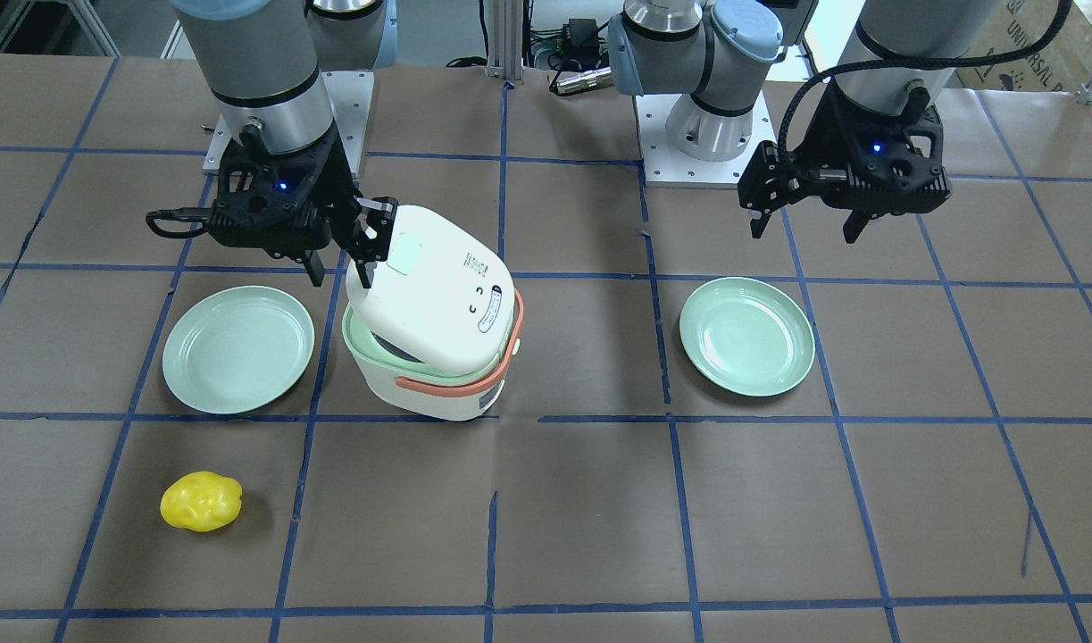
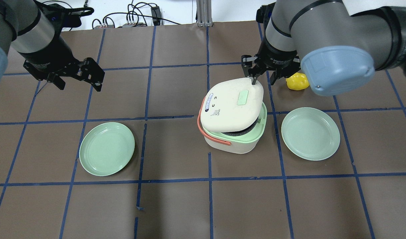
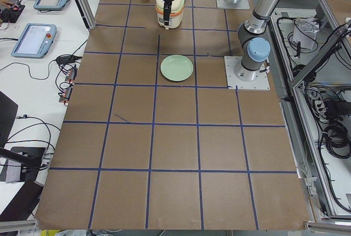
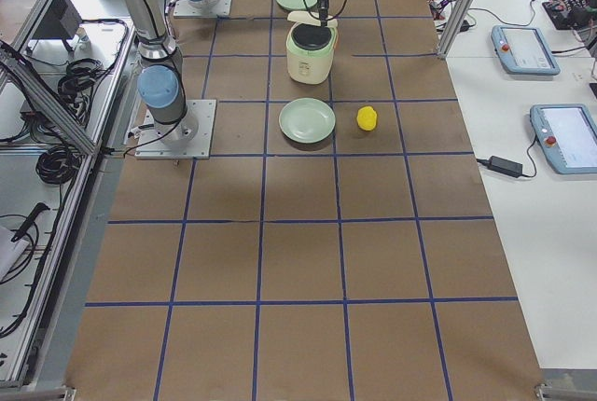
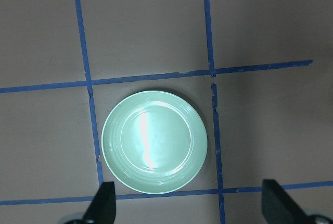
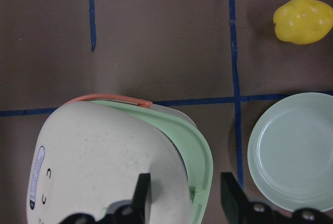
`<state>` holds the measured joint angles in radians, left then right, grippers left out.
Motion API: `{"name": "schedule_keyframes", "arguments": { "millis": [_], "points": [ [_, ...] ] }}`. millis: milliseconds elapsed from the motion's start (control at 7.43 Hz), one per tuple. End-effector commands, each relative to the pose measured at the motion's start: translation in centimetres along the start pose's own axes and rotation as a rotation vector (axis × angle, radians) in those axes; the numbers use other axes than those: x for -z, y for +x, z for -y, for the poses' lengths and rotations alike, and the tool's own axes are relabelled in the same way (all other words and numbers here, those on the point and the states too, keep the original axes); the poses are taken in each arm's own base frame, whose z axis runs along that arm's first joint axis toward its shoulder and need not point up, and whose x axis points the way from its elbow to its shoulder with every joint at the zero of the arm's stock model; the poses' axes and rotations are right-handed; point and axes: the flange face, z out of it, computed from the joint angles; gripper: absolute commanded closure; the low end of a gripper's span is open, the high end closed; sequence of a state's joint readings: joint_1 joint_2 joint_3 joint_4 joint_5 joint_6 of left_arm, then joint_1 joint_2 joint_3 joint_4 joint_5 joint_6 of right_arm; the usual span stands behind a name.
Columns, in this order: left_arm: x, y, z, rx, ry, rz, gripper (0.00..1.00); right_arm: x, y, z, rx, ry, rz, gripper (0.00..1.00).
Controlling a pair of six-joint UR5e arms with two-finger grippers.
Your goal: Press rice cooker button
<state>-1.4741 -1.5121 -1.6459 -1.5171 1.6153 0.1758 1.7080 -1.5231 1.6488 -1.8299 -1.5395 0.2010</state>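
Observation:
The white rice cooker point(image 2: 227, 144) with a salmon handle stands mid-table. Its lid point(image 2: 229, 106) is tilted up on one side, showing the mint rim and dark pot beneath. The mint button point(image 2: 243, 98) sits on the lid near the raised edge, and also shows in the front view point(image 1: 409, 253). My right gripper point(image 2: 264, 80) is open at that raised edge, one fingertip point(image 2: 254, 81) touching the lid just beyond the button. In the right wrist view point(image 6: 187, 195) its fingers straddle the lid edge. My left gripper point(image 2: 80, 86) is open and empty, hovering far to the left.
A green plate point(image 2: 107, 148) lies left of the cooker, below the left gripper point(image 5: 190, 206). A second green plate point(image 2: 310, 133) lies right of the cooker. A yellow lumpy object point(image 2: 296, 82) lies beyond it, close to the right gripper.

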Motion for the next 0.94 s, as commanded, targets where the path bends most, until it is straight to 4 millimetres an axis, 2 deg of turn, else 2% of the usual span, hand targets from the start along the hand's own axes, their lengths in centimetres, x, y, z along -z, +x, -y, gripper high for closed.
{"name": "schedule_keyframes", "arguments": {
  "millis": [0,135,269,538,808],
  "points": [
    [0.0,0.0,0.0,0.001,0.0,0.0,0.0,1.0,3.7,1.9,0.02,0.019,0.006,0.3],
    [0.0,0.0,0.0,0.001,0.0,0.0,0.0,0.8,5.0,2.3,0.038,0.018,0.004,0.14],
    [0.1,0.0,0.0,-0.001,0.001,0.0,0.0,0.8,5.1,2.3,0.036,0.016,0.004,0.04],
    [0.0,0.0,0.0,0.001,0.0,0.0,0.0,0.9,5.0,2.0,0.038,-0.01,-0.001,0.0],
    [0.0,0.0,0.0,-0.001,0.0,0.0,0.0,3.3,5.1,0.7,0.036,-0.055,-0.014,0.0]
  ]
}}
